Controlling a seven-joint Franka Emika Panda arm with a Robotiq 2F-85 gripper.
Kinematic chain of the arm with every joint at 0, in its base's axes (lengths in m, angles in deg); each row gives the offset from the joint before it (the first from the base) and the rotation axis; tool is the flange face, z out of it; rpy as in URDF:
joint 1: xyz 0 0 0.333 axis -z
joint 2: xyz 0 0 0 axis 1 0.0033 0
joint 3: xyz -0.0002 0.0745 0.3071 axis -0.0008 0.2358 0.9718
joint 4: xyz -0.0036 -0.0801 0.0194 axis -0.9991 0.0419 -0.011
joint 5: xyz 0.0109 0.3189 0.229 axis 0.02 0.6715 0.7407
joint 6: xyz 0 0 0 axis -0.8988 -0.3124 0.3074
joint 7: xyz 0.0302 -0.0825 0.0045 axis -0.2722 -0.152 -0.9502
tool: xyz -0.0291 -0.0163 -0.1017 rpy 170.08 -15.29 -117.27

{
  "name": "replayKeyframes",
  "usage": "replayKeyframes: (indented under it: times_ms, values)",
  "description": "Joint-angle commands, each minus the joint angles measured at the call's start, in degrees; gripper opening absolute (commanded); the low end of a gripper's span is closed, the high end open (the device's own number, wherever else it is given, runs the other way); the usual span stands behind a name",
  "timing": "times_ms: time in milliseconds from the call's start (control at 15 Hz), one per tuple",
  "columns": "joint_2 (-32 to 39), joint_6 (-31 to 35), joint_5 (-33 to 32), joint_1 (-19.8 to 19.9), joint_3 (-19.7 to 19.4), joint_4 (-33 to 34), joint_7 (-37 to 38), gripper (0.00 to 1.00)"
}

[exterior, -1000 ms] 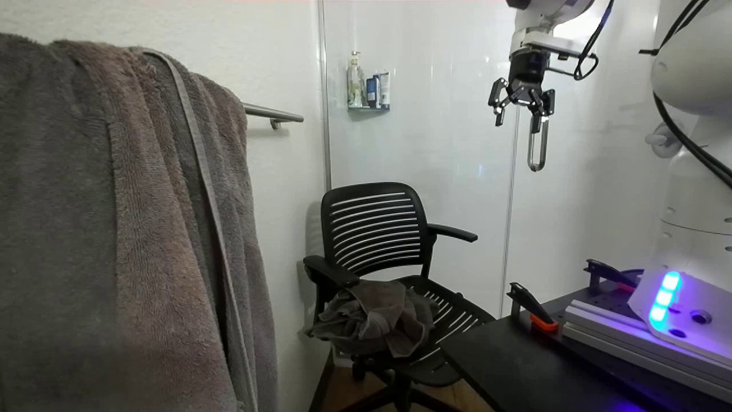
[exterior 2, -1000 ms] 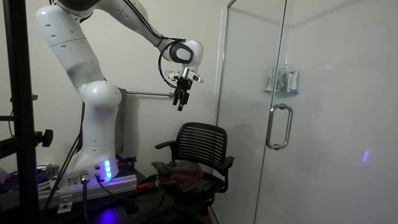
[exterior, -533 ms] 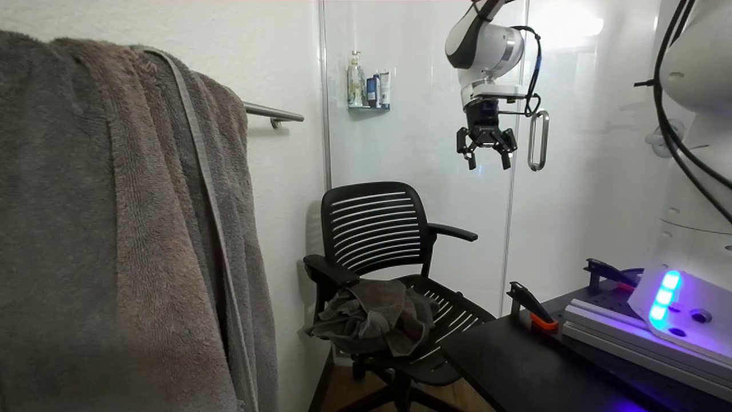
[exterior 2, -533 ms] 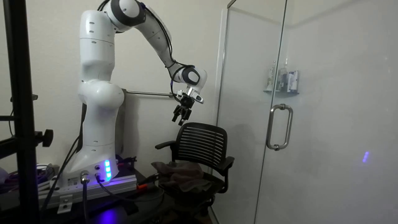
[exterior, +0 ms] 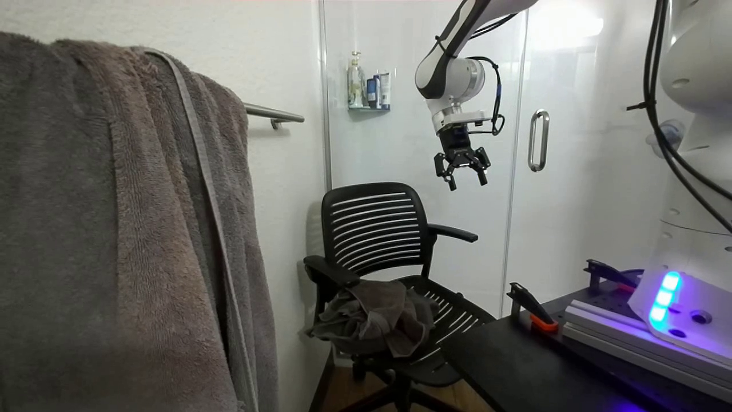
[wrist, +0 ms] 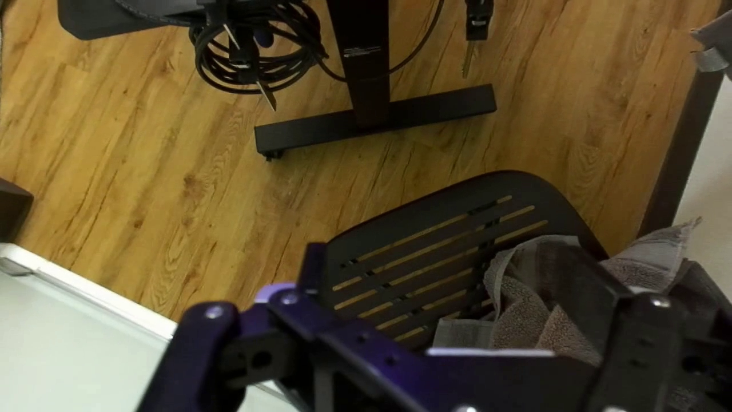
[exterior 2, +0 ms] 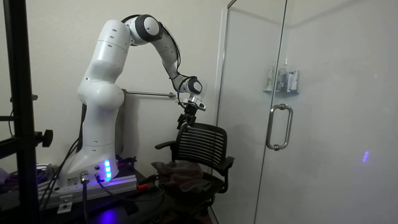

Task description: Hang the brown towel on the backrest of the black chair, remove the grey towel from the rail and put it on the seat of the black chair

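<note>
The large taupe-grey towel hangs over the rail in an exterior view. The rail also shows in an exterior view, the towel mostly hidden behind the arm. The black chair stands in the corner, its slatted backrest bare. A rumpled dark grey-brown cloth lies on the seat, also in the wrist view. No separate narrow brown towel is in view. My gripper is open and empty, pointing down above the chair; the wrist view shows seat and cloth between its fingers.
A black table with clamps and the robot base stands beside the chair. A glass door with a metal handle and a shelf of bottles are near. The wrist view shows a table leg and coiled cables.
My gripper has come down and moved left in an exterior view, closer to the chair, and stays open. The towel on the rail, the chair and the cloth have not moved.
</note>
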Motion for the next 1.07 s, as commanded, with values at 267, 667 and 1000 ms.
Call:
replayKeyframes:
  times_ms: [267,667,1000]
  values:
    - [12.14,11.58,-4.21,-1.05,1.18,4.87,2.60,1.00]
    - [22.52,13.68,-12.21,-8.85,1.95,10.85,6.74,1.00]
    - [22.97,13.39,-10.87,-10.10,2.53,10.24,6.53,1.00]
